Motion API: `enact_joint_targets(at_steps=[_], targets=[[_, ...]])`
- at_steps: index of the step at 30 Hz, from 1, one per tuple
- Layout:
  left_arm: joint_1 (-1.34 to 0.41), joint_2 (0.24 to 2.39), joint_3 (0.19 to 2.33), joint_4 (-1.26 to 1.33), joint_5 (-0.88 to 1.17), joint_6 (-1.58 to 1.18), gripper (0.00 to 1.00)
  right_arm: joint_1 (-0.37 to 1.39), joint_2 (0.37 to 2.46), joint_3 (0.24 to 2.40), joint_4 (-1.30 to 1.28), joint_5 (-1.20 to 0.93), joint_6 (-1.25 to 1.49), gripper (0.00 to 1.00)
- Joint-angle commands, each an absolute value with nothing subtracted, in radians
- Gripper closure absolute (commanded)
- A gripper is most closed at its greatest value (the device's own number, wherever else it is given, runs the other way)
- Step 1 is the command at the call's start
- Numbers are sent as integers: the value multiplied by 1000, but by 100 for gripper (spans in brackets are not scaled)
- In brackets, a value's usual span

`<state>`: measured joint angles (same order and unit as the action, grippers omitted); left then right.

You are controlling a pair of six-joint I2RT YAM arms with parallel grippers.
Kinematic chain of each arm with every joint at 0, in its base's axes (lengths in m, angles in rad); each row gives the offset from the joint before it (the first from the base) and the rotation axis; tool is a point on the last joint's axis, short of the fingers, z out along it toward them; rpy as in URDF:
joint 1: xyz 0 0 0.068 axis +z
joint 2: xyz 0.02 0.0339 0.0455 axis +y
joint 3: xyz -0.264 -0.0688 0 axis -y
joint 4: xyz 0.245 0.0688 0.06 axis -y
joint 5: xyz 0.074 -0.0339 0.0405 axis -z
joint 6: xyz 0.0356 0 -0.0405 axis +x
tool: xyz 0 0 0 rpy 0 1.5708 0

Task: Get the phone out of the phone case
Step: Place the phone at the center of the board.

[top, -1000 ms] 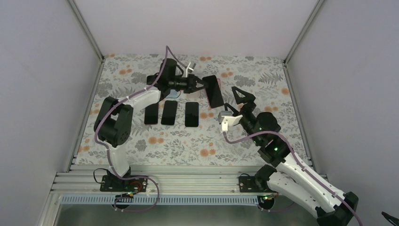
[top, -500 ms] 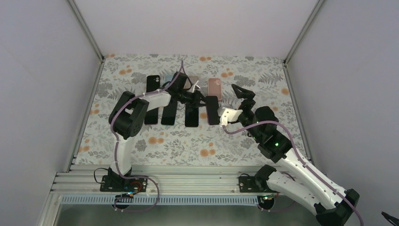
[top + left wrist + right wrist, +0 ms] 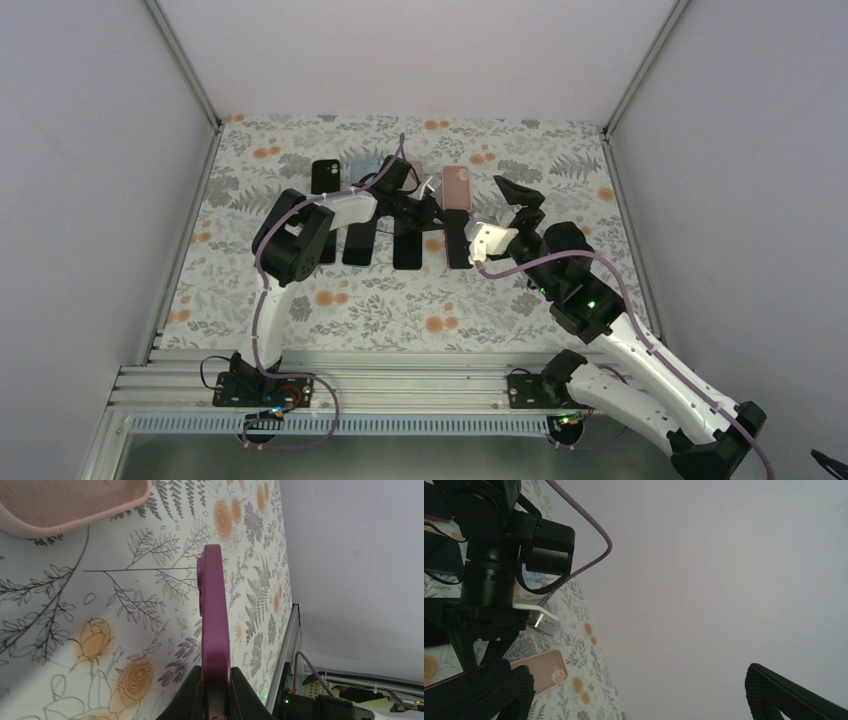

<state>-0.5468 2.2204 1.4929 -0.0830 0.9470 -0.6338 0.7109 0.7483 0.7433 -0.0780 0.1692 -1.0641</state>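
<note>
The left gripper is clamped shut on the phone, its fingers pinching one end so that the body runs straight out ahead of the fingertips. In the left wrist view the phone shows edge-on as a thin purple slab, one face turned toward the floral tablecloth. It lies low over the cloth, though I cannot tell whether it touches. The pink case lies flat on the cloth just beyond that gripper on its far side, apart from the phone. A row of dark phones sits behind the gripper, under its arm. The right gripper hangs well above the held phone and to its right, fingers spread wide and empty.
</note>
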Motion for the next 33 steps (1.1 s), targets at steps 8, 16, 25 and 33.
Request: enact_joint_targets(at_steps=[8,16,25,33], targets=[[-548,2283,1580,-139,936,-584,85,696,753,782,-83,150,-1021,1],[-546,2275,1589,-174,864,-569,73,693,756,781,-82,144,-1015,1],[-548,2242,1597,-207,806,-559,56,690,758,780,-61,142,-1005,1],[-553,2215,1601,-215,802,-547,41,688,771,793,-54,141,-991,1]])
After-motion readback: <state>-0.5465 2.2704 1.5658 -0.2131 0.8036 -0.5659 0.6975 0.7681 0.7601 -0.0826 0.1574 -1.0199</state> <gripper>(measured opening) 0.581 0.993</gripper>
